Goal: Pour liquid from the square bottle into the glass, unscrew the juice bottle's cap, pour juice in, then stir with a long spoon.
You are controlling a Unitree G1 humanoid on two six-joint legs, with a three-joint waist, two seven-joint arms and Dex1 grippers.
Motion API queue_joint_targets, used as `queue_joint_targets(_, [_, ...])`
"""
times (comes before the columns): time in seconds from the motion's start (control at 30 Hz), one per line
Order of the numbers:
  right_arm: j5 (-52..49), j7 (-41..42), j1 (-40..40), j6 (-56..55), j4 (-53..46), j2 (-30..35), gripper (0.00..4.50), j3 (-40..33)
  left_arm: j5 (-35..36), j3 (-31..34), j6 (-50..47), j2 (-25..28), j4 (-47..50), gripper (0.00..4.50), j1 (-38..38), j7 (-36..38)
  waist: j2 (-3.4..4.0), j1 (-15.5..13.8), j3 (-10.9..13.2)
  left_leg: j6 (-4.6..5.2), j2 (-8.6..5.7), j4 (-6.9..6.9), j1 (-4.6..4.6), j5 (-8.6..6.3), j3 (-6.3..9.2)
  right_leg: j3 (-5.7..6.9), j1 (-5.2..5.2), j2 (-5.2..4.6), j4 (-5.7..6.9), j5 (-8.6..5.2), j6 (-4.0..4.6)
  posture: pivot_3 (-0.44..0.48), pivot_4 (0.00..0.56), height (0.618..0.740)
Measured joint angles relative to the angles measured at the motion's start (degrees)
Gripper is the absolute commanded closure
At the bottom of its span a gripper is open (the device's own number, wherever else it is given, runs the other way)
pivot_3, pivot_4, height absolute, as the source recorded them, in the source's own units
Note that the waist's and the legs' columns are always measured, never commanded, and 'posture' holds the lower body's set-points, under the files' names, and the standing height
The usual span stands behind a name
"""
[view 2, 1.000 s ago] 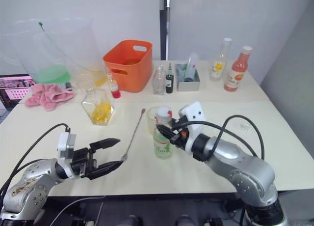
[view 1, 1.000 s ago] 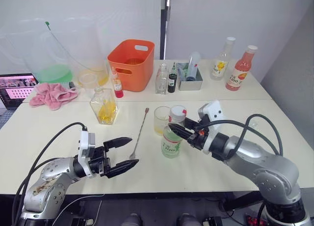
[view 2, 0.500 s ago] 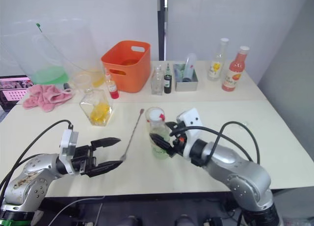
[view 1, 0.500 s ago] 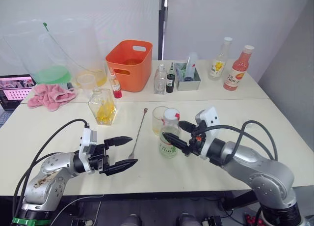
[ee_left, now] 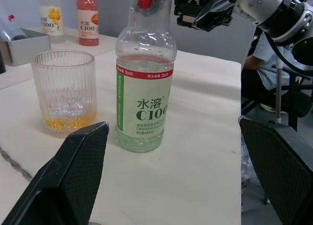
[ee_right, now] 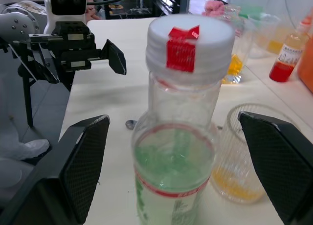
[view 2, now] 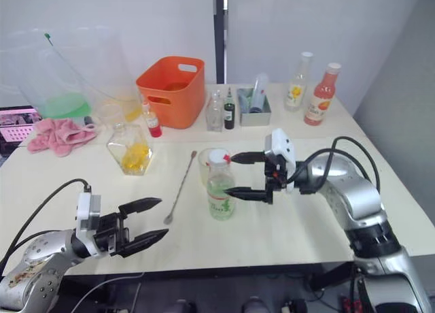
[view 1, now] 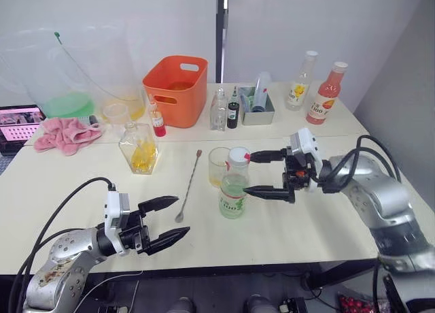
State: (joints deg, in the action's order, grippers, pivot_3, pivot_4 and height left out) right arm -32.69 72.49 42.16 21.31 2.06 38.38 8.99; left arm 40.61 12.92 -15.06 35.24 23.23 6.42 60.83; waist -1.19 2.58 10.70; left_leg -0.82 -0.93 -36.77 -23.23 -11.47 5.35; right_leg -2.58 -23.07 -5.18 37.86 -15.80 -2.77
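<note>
Juice bottle between wide-open right jaws

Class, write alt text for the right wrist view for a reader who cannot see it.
A juice bottle with a white cap stands between two open black fingers, capped and part full of pale green liquid. Beside it is a ribbed glass holding a little yellow liquid; the left gripper is beyond.

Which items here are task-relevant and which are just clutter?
Job:
square bottle
glass
juice bottle, cap still on
long spoon
right claw, open beside the juice bottle
left claw, open

Lying about:
orange bin
pink cloth
grey tray
two far bottles
</note>
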Motion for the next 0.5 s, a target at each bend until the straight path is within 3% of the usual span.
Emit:
queue_joint_targets(0.23, [2.86, 7.25, 4.57, -1.93, 7.96, -4.91, 0.03, 1.95, 0.27, 2.52, -0.01, -0.78, 5.55, 0.0, 7.02, -3.18, 0.0, -0.78, 0.0, -0.01, -0.1, 0.0, -0.05, -0.01, 0.06, 0.01, -0.02, -0.13, 0.02, 0.01, -0.01, 0.0, 0.15, 0.74])
queue_joint_targets(0.33, [3.53, 8.64, 5.33, -1.88, 9.82, -5.77, 0.83, 1.95, 0.27, 2.69, 0.0, -1.5, 7.36, 0.0, 8.72, -4.46, 0.0, -0.93, 0.0, -0.01, -0.08, 0.0, -0.04, -0.01, 0.06, 0.02, -0.03, -0.09, 0.01, 0.01, 0.0, 0.0, 0.15, 0.74])
queue_joint_targets(0.5, [4.56, 9.27, 5.59, -1.66, 9.84, -6.96, 2.58, 1.68, 0.27, 2.67, 0.0, -1.93, 8.45, 0.0, 9.67, -5.51, 0.01, -0.91, 0.0, -0.01, -0.07, 0.0, -0.02, -0.01, 0.04, 0.01, -0.03, -0.08, 0.04, 0.01, 0.0, 0.0, 0.15, 0.74])
